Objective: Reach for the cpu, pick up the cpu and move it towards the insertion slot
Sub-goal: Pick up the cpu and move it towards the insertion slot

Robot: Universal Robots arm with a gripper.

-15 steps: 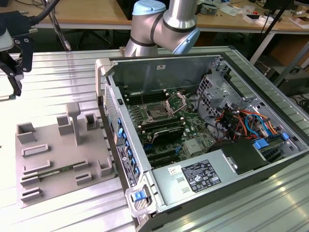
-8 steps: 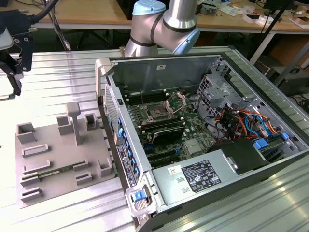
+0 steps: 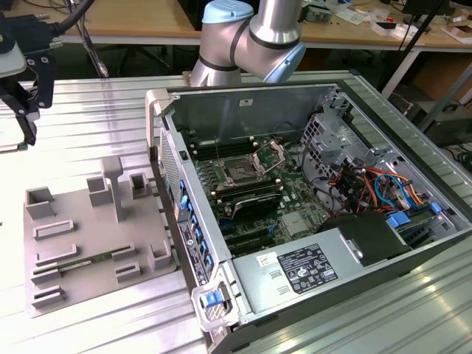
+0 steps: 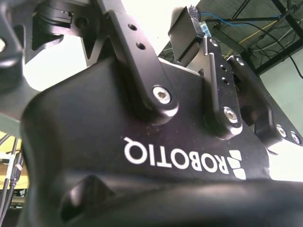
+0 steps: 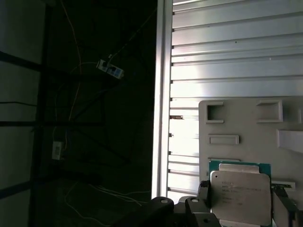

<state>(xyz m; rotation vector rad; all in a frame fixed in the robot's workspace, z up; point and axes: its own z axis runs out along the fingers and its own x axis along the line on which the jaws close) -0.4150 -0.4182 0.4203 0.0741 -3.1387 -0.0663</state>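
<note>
- Step in hand, as I judge it: the carry. The cpu [image 5: 241, 196] sits between the gripper [image 3: 22, 118] fingers [image 5: 204, 191] and looks clamped, raised above the grey tray [image 5: 246, 123].
- The gripper hangs at the exterior view's left, over the table [image 3: 96, 103] and near the tray.
- The insertion slot [image 3: 242, 172] is well apart, inside the open computer case [image 3: 310, 96]. Its bracket [image 3: 269, 155] looks lifted.
- The next move calls for travel toward the exterior view's right, clearing the case wall with the cpu level and the grip firm.
- Hard to tell: the cpu's lower edge is cut off in the first wrist view, and contact on the far finger is unclear. In the exterior view the gripper is partly cut off, with glare beneath it.
</note>
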